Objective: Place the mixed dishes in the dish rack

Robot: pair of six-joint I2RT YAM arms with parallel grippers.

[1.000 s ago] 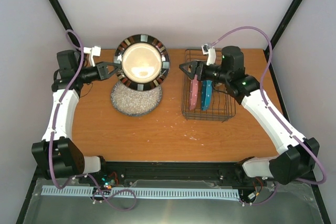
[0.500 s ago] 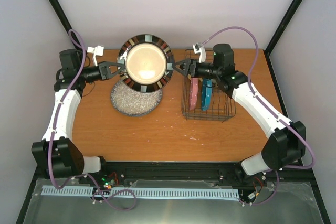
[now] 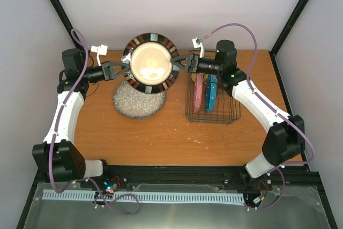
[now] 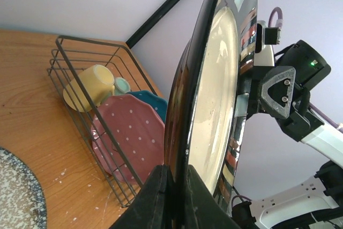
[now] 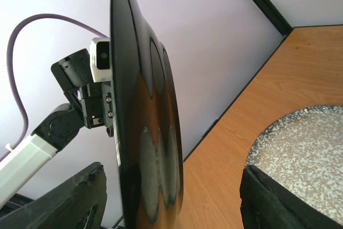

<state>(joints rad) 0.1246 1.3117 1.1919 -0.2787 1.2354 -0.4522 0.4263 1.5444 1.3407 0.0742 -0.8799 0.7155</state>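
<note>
My left gripper (image 3: pixel 122 67) is shut on the left rim of the dark-rimmed plate (image 3: pixel 151 61) and holds it upright in the air, cream face toward the top camera. In the left wrist view the fingers (image 4: pixel 161 186) pinch the rim of the plate (image 4: pixel 220 79). My right gripper (image 3: pixel 179 64) is open, one jaw on each side of the plate's right rim (image 5: pixel 144 132), with wide gaps. The dish rack (image 3: pixel 231 112) holds the pink dotted plate (image 3: pixel 199 92) and teal dotted plate (image 3: pixel 211 94) upright. The yellow mug (image 4: pixel 88 87) and mint bowl (image 4: pixel 122 84) lie in its far end.
The grey speckled plate (image 3: pixel 136 100) lies flat on the wooden table (image 3: pixel 161 138) below the held plate, and shows in the right wrist view (image 5: pixel 305 154). Dark frame posts stand at the back corners.
My right gripper has swung left from above the rack to the plate's right rim. My left gripper has carried the plate slightly right and up.
</note>
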